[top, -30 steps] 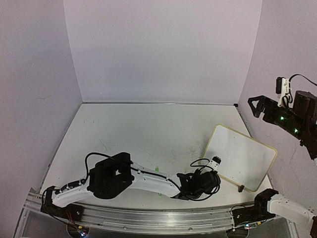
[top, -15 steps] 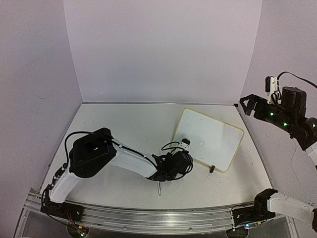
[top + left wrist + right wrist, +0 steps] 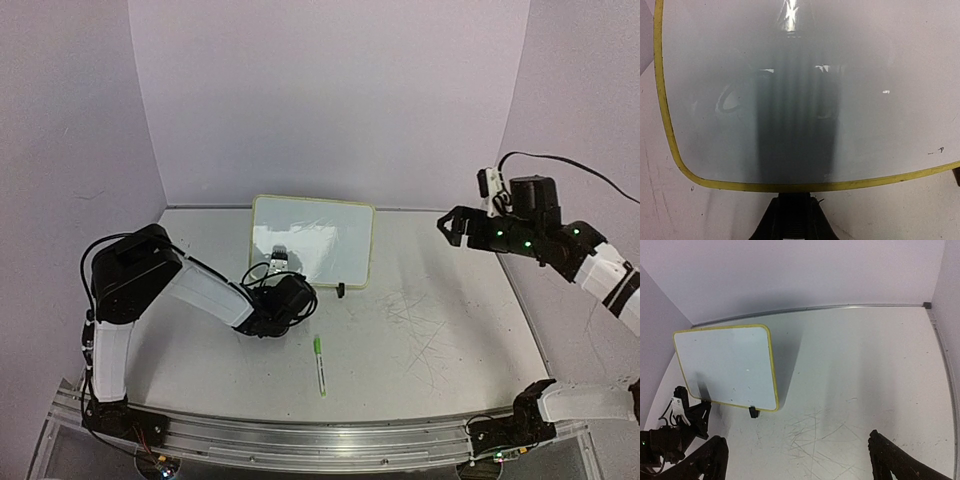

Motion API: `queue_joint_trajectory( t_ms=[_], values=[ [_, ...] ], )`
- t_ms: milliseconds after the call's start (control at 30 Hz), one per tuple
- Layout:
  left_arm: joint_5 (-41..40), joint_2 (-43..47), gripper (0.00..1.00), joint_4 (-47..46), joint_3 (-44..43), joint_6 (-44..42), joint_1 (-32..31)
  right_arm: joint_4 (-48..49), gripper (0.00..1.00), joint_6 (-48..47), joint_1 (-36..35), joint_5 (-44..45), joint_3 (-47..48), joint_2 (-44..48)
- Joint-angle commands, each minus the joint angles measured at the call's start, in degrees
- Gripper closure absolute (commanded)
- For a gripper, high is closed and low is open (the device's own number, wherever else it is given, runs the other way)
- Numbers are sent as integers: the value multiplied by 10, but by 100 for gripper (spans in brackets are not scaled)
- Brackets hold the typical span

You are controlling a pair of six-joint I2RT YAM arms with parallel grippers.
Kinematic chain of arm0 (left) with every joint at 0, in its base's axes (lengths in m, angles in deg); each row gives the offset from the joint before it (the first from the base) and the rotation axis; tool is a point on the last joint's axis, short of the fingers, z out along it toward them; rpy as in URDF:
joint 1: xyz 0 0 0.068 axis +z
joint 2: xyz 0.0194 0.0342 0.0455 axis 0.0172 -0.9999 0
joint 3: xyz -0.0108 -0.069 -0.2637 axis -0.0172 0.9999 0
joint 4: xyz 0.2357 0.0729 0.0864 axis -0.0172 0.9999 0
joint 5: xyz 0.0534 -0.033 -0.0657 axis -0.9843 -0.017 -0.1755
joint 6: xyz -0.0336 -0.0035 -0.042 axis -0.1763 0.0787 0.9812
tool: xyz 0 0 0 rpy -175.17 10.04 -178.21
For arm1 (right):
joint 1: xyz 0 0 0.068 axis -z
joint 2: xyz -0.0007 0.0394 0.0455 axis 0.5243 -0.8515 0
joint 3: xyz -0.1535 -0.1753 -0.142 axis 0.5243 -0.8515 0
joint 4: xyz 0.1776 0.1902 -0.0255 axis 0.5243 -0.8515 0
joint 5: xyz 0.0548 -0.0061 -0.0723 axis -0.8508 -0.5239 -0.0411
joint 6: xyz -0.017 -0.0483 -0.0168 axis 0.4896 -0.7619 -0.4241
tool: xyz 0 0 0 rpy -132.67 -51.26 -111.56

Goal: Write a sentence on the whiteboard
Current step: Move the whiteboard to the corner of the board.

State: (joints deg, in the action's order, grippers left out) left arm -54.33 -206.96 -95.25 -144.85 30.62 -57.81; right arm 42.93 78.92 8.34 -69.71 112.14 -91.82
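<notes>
The whiteboard [image 3: 312, 240] stands tilted at the back middle of the table, with a yellow frame and a blank face; no green sentence shows on it. My left gripper [image 3: 277, 264] is low at the board's lower left edge. In the left wrist view its black fingers [image 3: 771, 220] close around the black foot under the frame [image 3: 790, 187]. A green-capped marker [image 3: 319, 363] lies on the table in front. My right gripper [image 3: 455, 226] hangs high at the right, open and empty, fingers wide apart [image 3: 705, 460].
Grey scratch marks [image 3: 425, 320] cover the table right of the board. The board's right black foot [image 3: 341, 291] rests on the table. Lilac walls close in the back and both sides. The metal rail [image 3: 300, 440] runs along the near edge.
</notes>
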Motion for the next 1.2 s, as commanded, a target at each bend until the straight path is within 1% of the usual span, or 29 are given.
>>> queue_joint_trajectory(
  t_ms=[0, 133, 267, 333, 500, 567, 633, 700, 767, 833, 933, 1000, 1167],
  values=[
    [-42, 51, 100, 31, 47, 80, -1, 49, 2, 14, -96, 7, 1, -85],
    [-23, 67, 100, 96, 55, 167, -4, 110, 5, 36, -182, 30, 2, -186],
    [5, 72, 100, 135, 60, 213, -19, 143, 11, 35, -254, 87, 36, -300],
    [17, 69, 100, 160, 57, 249, -28, 170, 12, 39, -267, 88, 43, -337],
    [65, 61, 100, 206, 51, 338, -50, 233, 23, 72, -269, 65, 31, -411],
    [61, 60, 100, 218, 45, 353, -65, 264, 25, 74, -269, 60, 23, -432],
    [54, 58, 100, 233, 34, 357, -75, 275, 28, 68, -268, 54, 25, -456],
    [58, 57, 98, 238, 30, 356, -78, 296, 31, 54, -270, 47, 24, -476],
    [70, 60, 94, 241, 30, 345, -78, 305, 33, 40, -275, 47, 31, -492],
    [77, 67, 86, 242, 35, 339, -78, 304, 35, 28, -282, 66, 40, -506],
    [86, 84, 71, 242, 47, 320, -78, 306, 38, 17, -286, 93, 43, -517],
    [90, 105, 65, 241, 55, 299, -79, 307, 41, 13, -288, 99, 51, -528],
    [100, 174, 46, 240, 88, 247, -85, 311, 49, 14, -294, 125, 71, -557]
  ],
)
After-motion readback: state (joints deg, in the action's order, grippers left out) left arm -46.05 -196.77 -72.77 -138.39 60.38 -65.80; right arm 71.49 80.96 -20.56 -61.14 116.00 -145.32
